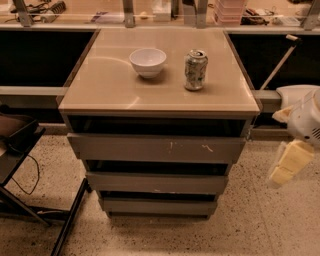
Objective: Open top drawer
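Note:
The top drawer point(150, 148) is the wide grey handleless front just under the beige cabinet top point(100, 95), with small pale scratch marks right of centre. A dark gap shows above it. Two narrower-looking grey drawer fronts sit below it, the middle one point(155, 183) and the bottom one point(157, 206). My gripper point(288, 164), pale yellow on a white arm point(307, 120), hangs at the right edge of the view. It is to the right of the top drawer's right end, at about its height, and apart from it.
A white bowl point(148, 61) and a drinks can point(195, 69) stand on the cabinet top. A dark chair or stand point(20, 150) with a cable is at the left on the speckled floor. A cluttered counter point(160, 10) runs along the back.

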Controlling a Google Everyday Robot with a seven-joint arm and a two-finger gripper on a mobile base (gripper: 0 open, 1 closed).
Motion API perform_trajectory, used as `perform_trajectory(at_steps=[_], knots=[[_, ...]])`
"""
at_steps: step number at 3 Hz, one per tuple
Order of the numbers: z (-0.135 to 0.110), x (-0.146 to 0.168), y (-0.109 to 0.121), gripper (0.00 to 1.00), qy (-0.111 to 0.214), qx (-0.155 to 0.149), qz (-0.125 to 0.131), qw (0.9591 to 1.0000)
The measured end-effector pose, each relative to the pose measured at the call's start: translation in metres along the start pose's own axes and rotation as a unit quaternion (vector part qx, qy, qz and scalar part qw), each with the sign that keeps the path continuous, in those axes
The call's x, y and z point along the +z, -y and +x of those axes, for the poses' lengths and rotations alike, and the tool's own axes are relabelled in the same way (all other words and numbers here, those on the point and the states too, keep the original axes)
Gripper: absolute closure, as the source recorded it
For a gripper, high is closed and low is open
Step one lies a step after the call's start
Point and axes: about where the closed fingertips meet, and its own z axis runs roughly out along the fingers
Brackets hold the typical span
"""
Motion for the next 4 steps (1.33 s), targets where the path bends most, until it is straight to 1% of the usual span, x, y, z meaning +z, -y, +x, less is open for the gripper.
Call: perform_trajectory(at_steps=[1, 2, 3, 4], knots=[[0.011, 0.059, 0.006, 0.00, 0.034, 0.023, -0.034, 0.9985], [-0.021, 0.089, 0.014, 0.00, 0.081, -0.003, -0.053, 0.9953], [-0.063, 0.091, 0.021, 0.00, 0.103, -0.051, -0.049, 0.9921], [-0.064, 0.091, 0.021, 0.00, 0.104, -0.053, -0.049, 0.9920]])
